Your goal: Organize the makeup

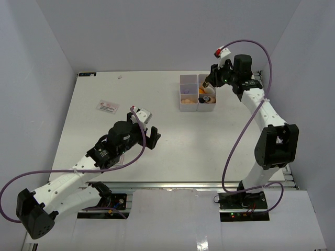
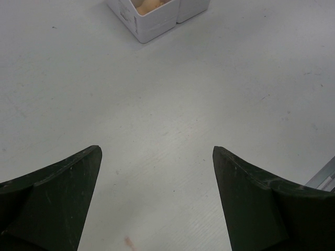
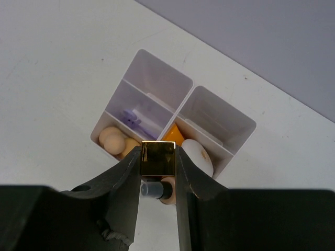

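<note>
My right gripper (image 3: 157, 150) is shut on the black-and-gold lipstick tube (image 3: 157, 159), whose square gold end faces the camera. It hangs over the far end of the white compartment box (image 3: 217, 112), seen from above as the right gripper (image 1: 211, 83) at the box (image 1: 189, 104). In the box lie tan sponges (image 3: 111, 139), a purple loop (image 3: 133, 118), an orange bottle (image 3: 172, 135) and a white oval piece (image 3: 199, 155). A dark cylinder (image 3: 156, 187) shows below the tube. My left gripper (image 2: 156, 148) stands open over bare table, also seen as the left gripper (image 1: 148, 130) left of and nearer than the box.
A small white card with red print (image 1: 107, 106) lies on the table's left half. The box corner (image 2: 152, 23) shows at the top of the left wrist view. Grey walls enclose the table on three sides. A purple cable (image 1: 250, 47) arcs over the right arm.
</note>
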Robot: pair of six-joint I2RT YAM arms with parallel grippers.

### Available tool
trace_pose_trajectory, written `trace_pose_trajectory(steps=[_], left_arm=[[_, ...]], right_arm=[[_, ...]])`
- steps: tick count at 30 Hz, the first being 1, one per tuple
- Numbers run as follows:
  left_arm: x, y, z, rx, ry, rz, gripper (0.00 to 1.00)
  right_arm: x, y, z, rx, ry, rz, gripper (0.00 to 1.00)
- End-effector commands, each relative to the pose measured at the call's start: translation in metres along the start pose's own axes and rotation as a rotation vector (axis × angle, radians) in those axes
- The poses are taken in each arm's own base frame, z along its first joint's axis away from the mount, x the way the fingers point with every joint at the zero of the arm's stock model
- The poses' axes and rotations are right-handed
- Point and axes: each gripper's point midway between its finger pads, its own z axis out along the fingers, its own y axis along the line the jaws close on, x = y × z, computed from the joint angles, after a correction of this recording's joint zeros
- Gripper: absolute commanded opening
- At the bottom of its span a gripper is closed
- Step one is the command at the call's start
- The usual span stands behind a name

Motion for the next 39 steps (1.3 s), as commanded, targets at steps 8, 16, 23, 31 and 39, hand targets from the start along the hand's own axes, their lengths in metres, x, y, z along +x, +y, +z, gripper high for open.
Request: trace_pose_trajectory(steps=[8, 16, 23, 31, 39], left_arm=[[0.006, 0.011, -0.001, -0.060, 0.004, -0.007, 0.98], [0.009, 0.013, 0.000, -0.070, 0.013, -0.008, 0.98], [0.012, 0.014, 0.001, -0.078, 0.019, -0.015, 0.98], [0.011, 0.011, -0.001, -0.081, 0.010, -0.094, 0.98], [0.024, 0.000, -0.013, -0.088, 0.063, -0.366, 0.97]], right_arm=[[-0.032, -0.058, 0.042, 0.170, -0.113, 0.088, 0.08], [-0.022, -0.081, 0.059, 0.221, -0.115, 0.074, 0.08], [-0.016, -0.094, 0.073, 0.243, -0.108, 0.077, 0.09], [0.003, -0.105, 0.089, 0.263, -0.074, 0.066, 0.22], [0.010, -0.092, 0.087, 0.206, -0.061, 0.049, 0.62]])
